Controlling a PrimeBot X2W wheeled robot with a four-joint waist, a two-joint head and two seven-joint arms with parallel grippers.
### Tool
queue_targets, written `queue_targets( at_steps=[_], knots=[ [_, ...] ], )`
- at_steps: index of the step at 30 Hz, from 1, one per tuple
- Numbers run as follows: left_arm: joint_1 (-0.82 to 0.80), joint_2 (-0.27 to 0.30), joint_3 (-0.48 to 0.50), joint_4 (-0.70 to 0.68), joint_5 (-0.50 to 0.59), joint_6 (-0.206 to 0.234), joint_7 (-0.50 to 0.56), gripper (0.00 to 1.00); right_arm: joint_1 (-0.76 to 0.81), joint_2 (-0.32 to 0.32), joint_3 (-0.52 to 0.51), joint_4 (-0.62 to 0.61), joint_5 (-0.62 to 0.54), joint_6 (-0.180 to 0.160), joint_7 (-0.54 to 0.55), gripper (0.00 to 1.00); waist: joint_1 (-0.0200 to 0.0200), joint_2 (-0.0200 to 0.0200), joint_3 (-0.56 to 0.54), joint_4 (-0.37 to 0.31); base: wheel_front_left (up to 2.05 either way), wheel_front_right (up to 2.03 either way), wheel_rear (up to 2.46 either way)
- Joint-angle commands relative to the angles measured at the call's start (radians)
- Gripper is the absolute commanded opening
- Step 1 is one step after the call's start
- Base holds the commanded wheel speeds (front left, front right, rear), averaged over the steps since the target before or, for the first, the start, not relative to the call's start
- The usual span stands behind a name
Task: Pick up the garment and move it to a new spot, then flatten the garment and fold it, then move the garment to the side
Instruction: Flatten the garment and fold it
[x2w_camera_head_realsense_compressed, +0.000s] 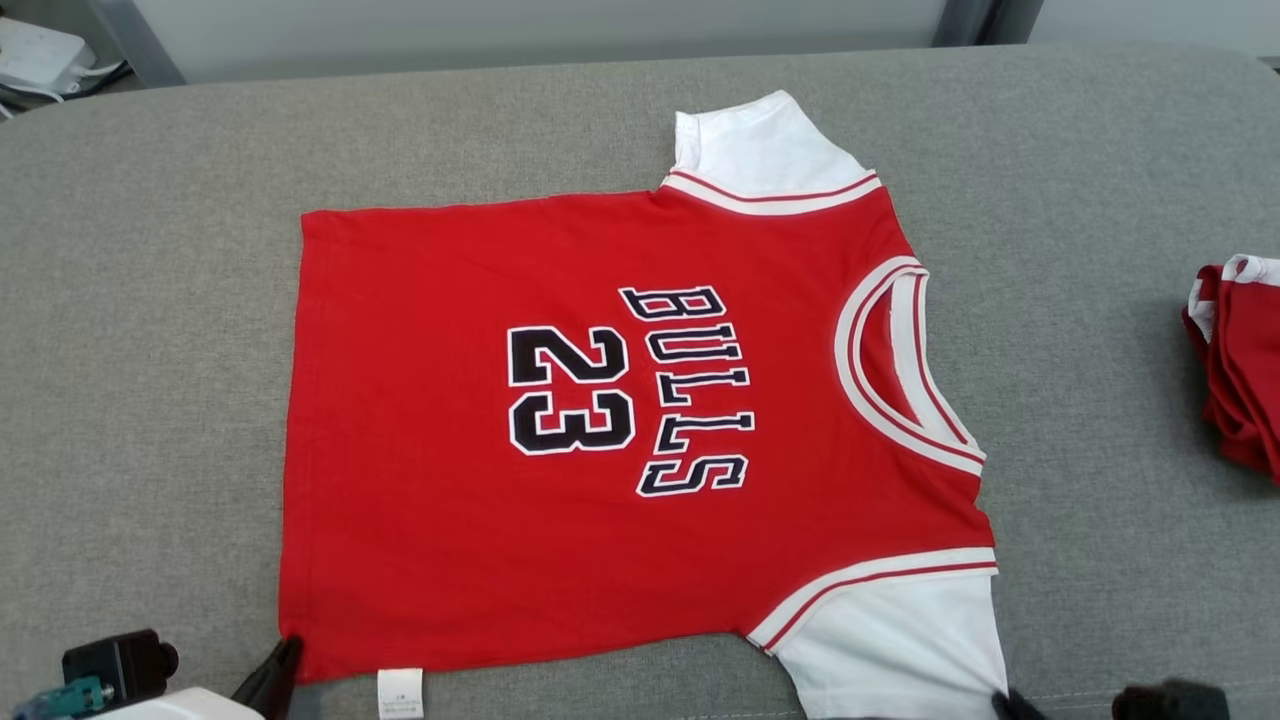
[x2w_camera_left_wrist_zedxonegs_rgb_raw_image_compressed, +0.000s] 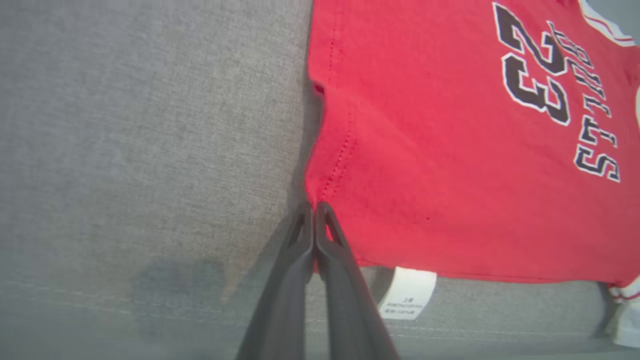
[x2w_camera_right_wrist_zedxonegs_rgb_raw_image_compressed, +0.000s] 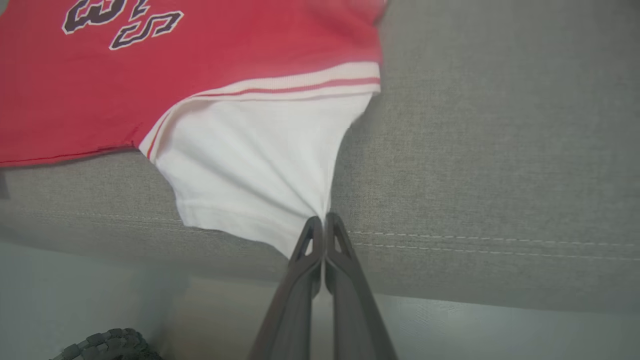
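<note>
Grip, left: left end effector (x2w_camera_left_wrist_zedxonegs_rgb_raw_image_compressed: 315, 212) pinched shut on the near hem corner of the red cotton jersey with white sleeves (x2w_camera_head_realsense_compressed: 600, 400).
Grip, right: right end effector (x2w_camera_right_wrist_zedxonegs_rgb_raw_image_compressed: 323, 222) clamped on the near white sleeve (x2w_camera_right_wrist_zedxonegs_rgb_raw_image_compressed: 250, 175) at its cuff corner.
Jersey: flat, print up, on the grey upholstered surface (x2w_camera_head_realsense_compressed: 150, 300).
Fold tip: lift both corners level, keep the edge taut, and lay it on the jersey's middle.
</note>
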Motion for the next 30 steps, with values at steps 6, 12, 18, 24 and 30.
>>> queue_targets(
  at_steps=[6,12,18,24,30],
  knots=[
    [-0.078,0.052,0.046,-0.136,-0.007,0.033,0.062,0.0,-0.189,-0.072,0.009,-0.059,0.059,0.003,0.084,0.0,0.0,-0.0001,0.026,0.01,0.0,0.0,0.0],
    [-0.152,0.063,0.044,-0.197,-0.03,0.038,0.11,0.0,-0.339,-0.126,-0.006,-0.033,0.122,0.003,0.131,0.0,0.0,-0.0001,0.043,0.027,0.0,0.0,0.0],
    [-0.244,0.063,0.032,-0.19,-0.045,0.039,0.146,0.0,-0.502,-0.157,0.025,0.062,0.195,0.003,0.139,0.0,0.0,-0.0001,0.072,0.03,0.0,0.0,0.0],
    [-0.32,0.049,0.03,-0.145,-0.067,0.031,0.154,0.0,-0.627,-0.169,0.062,0.172,0.272,0.003,0.145,0.0,0.0,-0.0001,0.095,0.028,0.0,0.0,0.0],
    [-0.388,0.027,0.049,-0.079,-0.104,0.017,0.14,0.0,-0.76,-0.177,0.096,0.3,0.361,0.003,0.14,0.0,0.0,-0.0001,0.118,0.027,0.0,0.0,0.0]
  ],
)
